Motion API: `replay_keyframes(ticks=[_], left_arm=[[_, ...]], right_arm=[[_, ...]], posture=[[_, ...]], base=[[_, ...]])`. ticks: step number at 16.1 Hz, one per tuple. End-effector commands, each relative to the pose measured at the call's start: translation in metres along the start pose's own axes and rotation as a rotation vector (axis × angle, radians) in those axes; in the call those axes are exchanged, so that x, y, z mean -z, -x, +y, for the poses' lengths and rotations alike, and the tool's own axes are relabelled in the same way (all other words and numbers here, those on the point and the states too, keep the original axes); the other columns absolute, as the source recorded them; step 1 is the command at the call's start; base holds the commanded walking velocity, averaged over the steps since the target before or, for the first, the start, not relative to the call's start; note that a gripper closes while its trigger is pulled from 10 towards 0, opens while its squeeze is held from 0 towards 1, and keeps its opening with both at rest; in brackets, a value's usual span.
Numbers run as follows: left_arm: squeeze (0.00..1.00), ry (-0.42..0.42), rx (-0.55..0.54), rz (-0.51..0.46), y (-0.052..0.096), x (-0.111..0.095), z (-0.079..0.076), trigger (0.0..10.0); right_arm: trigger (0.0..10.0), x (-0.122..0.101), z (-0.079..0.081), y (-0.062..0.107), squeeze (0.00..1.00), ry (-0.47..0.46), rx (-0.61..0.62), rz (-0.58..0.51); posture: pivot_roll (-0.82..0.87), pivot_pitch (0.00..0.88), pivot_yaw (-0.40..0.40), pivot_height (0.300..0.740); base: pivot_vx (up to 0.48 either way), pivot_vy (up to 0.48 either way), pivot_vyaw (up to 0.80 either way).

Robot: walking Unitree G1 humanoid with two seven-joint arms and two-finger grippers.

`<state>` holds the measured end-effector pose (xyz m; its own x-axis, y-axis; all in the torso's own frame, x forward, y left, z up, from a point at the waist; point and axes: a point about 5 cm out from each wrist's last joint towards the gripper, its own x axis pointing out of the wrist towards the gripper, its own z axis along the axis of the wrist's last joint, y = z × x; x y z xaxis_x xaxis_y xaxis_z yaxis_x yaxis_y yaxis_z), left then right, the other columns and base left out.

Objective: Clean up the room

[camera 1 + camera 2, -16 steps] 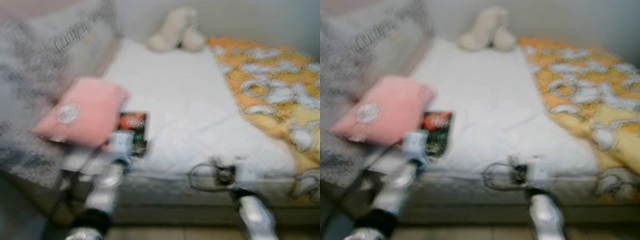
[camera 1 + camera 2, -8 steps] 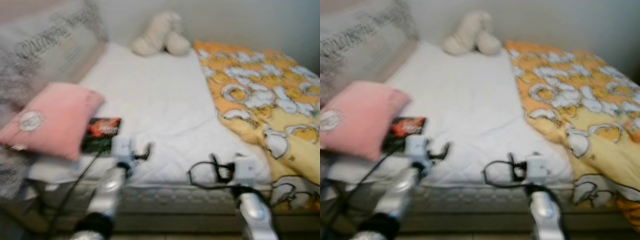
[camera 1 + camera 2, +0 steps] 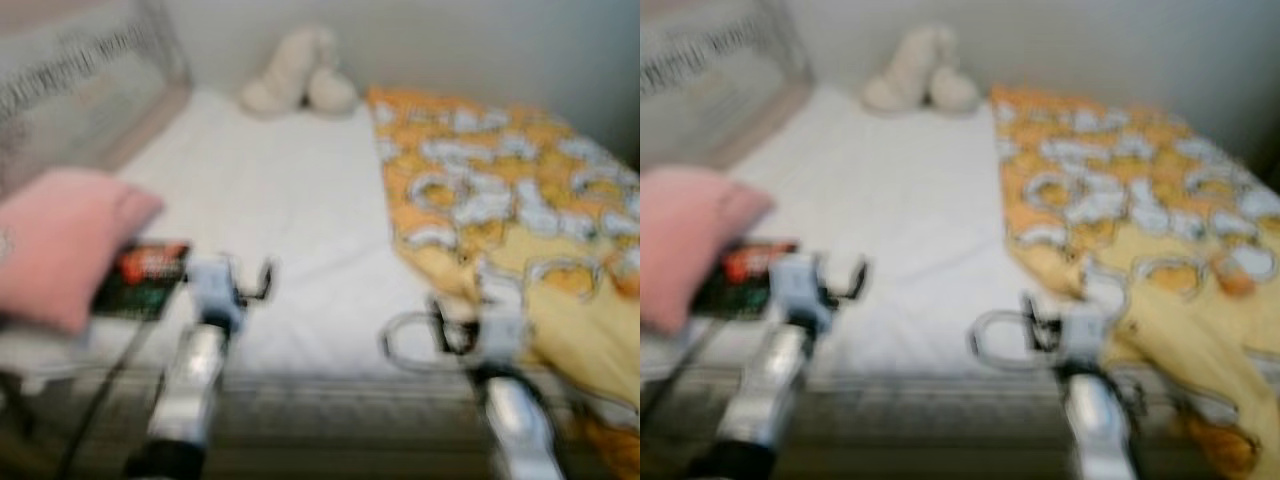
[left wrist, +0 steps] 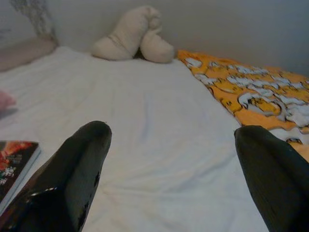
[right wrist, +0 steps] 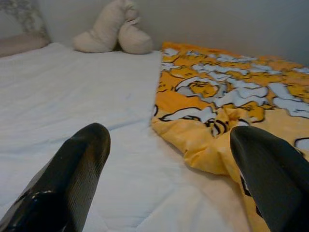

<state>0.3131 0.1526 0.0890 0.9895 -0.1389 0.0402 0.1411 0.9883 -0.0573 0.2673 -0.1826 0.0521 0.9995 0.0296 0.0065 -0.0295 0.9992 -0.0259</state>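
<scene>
Both grippers, left (image 4: 171,145) and right (image 5: 169,145), are being held wide open, empty, over the bed (image 4: 154,145).

On the one bed (image 3: 300,230) lie one pink pillow (image 3: 60,240), one book (image 3: 140,280), one cream plush toy (image 4: 133,36) and one orange blanket (image 5: 231,96).

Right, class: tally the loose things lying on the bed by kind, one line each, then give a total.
Pink pillow: 1
Cream stuffed toy: 1
Book: 1
Orange patterned blanket: 1
Total: 4
</scene>
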Motion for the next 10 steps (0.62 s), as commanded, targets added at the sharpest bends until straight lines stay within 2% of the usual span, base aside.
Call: replay_keyframes(ticks=[1,3,5,7,10], left_arm=[[0.00,-0.047,0.084,-0.029,-0.006,-0.006,-0.021,10.0],[0.00,-0.063,0.106,0.003,-0.004,0.001,-0.026,10.0],[0.00,-0.067,0.138,0.002,-0.003,0.002,-0.029,10.0],[0.00,-0.056,0.115,0.046,-0.004,0.010,-0.024,10.0],[0.00,-0.099,0.144,0.044,-0.004,0.010,-0.025,10.0]], right_arm=[[10.0,-0.002,-0.012,-0.002,0.00,0.028,0.023,0.002],[10.0,-0.002,-0.015,-0.007,0.00,0.020,0.027,0.010],[10.0,-0.001,-0.011,-0.011,0.00,0.013,0.025,0.025],[10.0,-0.001,-0.006,-0.013,0.00,0.003,0.021,0.023],[10.0,0.003,-0.003,-0.007,0.00,0.006,0.012,0.023]], posture=[[0.13,0.000,0.000,0.740],[0.12,0.000,-0.001,0.740],[0.11,0.000,0.005,0.740],[0.11,0.000,0.005,0.740],[0.10,0.000,0.011,0.740]], base=[[0.322,-0.349,0.00],[0.324,-0.349,0.00],[0.306,-0.366,0.00],[0.272,-0.392,0.00],[0.268,-0.395,0.00]])
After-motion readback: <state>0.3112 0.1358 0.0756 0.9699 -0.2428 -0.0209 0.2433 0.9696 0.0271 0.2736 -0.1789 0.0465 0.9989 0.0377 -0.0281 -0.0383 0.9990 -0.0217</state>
